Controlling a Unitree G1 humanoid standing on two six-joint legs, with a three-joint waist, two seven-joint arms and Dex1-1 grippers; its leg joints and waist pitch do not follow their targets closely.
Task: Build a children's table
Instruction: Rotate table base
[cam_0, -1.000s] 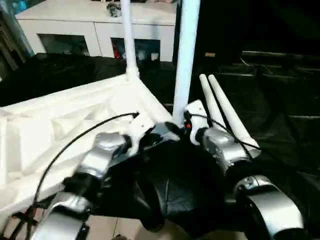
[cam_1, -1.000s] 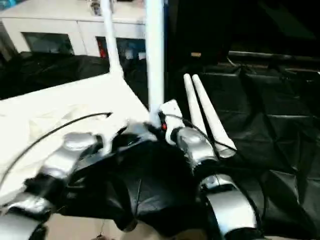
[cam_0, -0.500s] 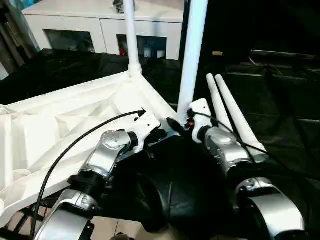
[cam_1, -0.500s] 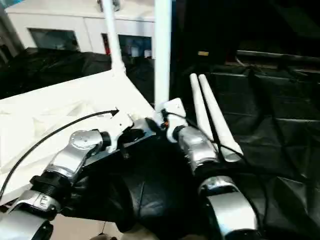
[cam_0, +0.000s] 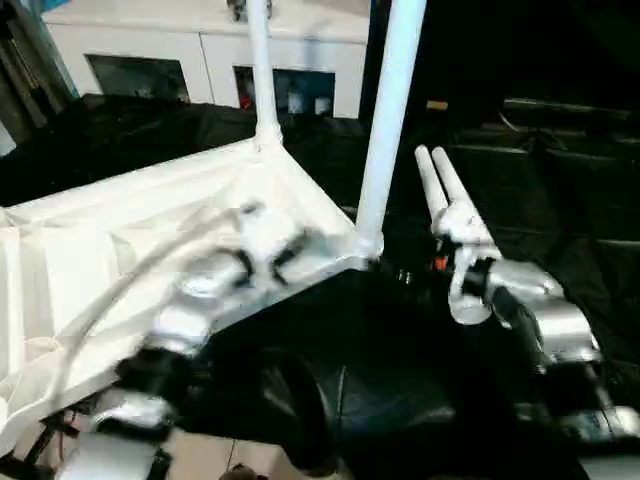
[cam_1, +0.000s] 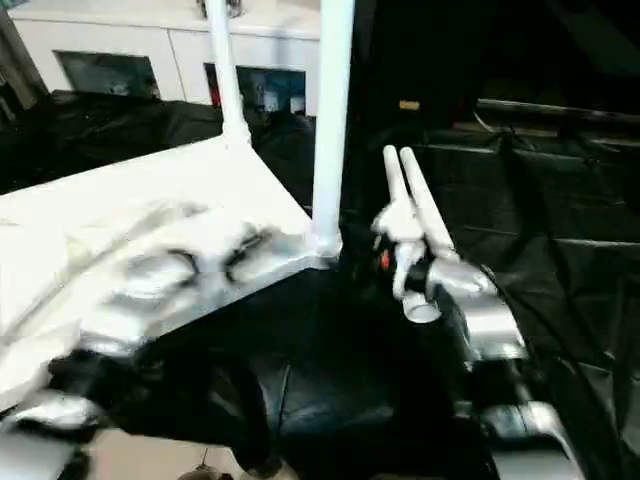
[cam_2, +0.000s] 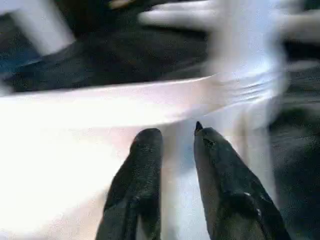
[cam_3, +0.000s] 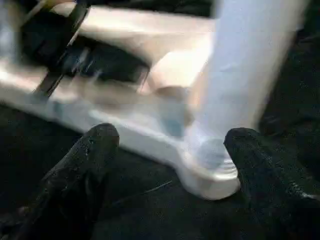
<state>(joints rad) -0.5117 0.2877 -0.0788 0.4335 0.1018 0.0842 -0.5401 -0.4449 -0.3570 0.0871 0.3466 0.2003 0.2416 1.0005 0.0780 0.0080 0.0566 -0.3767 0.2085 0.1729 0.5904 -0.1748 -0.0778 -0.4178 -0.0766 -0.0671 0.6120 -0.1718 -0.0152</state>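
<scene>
The white tabletop (cam_0: 90, 250) lies upside down, ribbed side up. One white leg (cam_0: 387, 120) stands upright in its near corner socket (cam_0: 366, 245), another leg (cam_0: 261, 70) in the far corner. Two loose legs (cam_0: 436, 185) lie side by side on the black cloth to the right. My left gripper (cam_2: 175, 132) hovers over the tabletop near that corner, its fingers (cam_2: 145, 150) slightly apart with nothing between them. My right gripper (cam_3: 170, 145) stands wide open just right of the near leg's base (cam_3: 210, 170), not touching it.
A white cabinet with glass doors (cam_0: 170, 50) stands along the back. Black cloth (cam_0: 540, 160) covers the ground around the tabletop and to the right. My right forearm (cam_0: 535, 320) lies over the ends of the loose legs.
My right gripper has opened wider and drawn back to the right from the near leg. My left gripper has parted slightly and the left arm is swinging back over the tabletop.
</scene>
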